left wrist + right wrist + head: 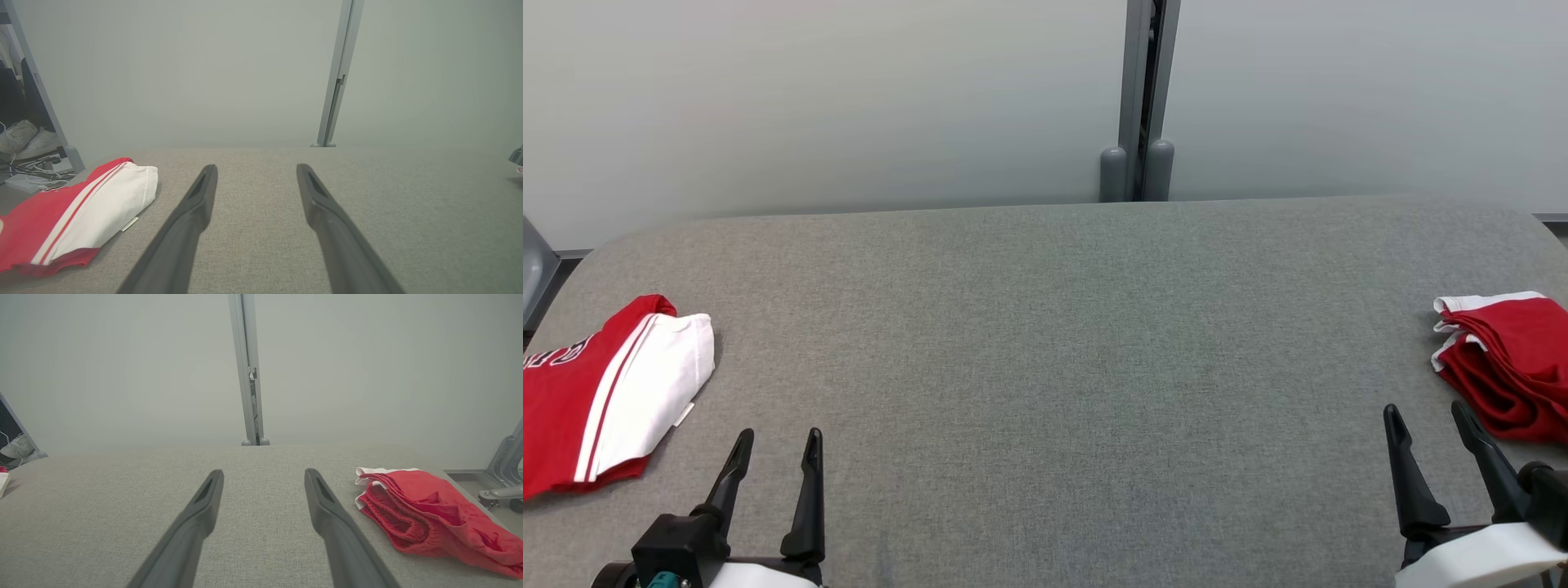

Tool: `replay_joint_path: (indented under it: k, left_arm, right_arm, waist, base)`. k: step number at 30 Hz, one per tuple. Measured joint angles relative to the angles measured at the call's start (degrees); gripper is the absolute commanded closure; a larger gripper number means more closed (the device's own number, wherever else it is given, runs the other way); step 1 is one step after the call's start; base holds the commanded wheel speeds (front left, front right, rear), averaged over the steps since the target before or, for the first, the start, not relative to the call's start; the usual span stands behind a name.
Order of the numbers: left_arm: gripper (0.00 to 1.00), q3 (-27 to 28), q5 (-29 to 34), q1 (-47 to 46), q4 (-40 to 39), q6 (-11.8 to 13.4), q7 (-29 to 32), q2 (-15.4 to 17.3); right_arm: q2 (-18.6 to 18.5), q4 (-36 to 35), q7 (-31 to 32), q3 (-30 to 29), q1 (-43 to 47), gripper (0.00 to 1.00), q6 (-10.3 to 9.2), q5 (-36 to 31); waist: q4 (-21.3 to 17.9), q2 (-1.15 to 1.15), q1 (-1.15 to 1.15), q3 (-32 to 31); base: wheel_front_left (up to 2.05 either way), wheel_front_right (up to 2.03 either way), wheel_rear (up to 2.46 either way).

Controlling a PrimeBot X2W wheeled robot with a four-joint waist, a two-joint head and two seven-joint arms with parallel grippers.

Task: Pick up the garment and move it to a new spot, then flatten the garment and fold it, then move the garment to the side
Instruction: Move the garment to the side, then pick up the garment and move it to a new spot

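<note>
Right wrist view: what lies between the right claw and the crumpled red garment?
Nothing. In the right wrist view, the stretch is bare grey fabric surface from the open right claw to the crumpled red garment.

You lose the folded red-and-white garment (605, 392) past the head view's left edge — its white lettering (556, 353) is cut short there and cannot be read. The crumpled red garment (1515, 367) runs off the right edge, and in the right wrist view it leaves the frame at the lower right — how its under-layers lie is hidden
</note>
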Motion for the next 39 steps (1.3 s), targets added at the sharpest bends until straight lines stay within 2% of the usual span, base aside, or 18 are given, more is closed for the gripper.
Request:
replay_joint_path:
  k: [29, 34, 39]
  left_arm:
    - [0.00, -0.51, -0.46, 0.32, -0.37, 0.52, 0.16, 0.37]
    - [0.00, -0.29, -0.53, -1.14, -0.24, 0.52, -0.21, 0.16]
    - [0.00, 0.30, -0.92, -3.05, -0.08, 0.48, -0.94, -0.40]
  right_arm:
    - [0.00, -2.68, 1.09, -0.42, 1.20, 0.00, 0.00, -0.54]
    - [-0.02, -4.08, 1.37, -0.18, 1.08, 0.00, 0.00, -0.63]
    - [-0.01, -5.52, 1.59, 0.34, 0.95, 0.00, 0.00, -0.60]
  waist:
    - [-0.23, 0.00, 0.00, 0.95]
    - [1.48, 0.00, 0.00, 1.52]
    - [5.18, 0.00, 0.00, 2.10]
  base:
    - [0.00, 0.00, 0.00]
    - [0.00, 0.00, 0.00]
    - [0.00, 0.00, 0.00]
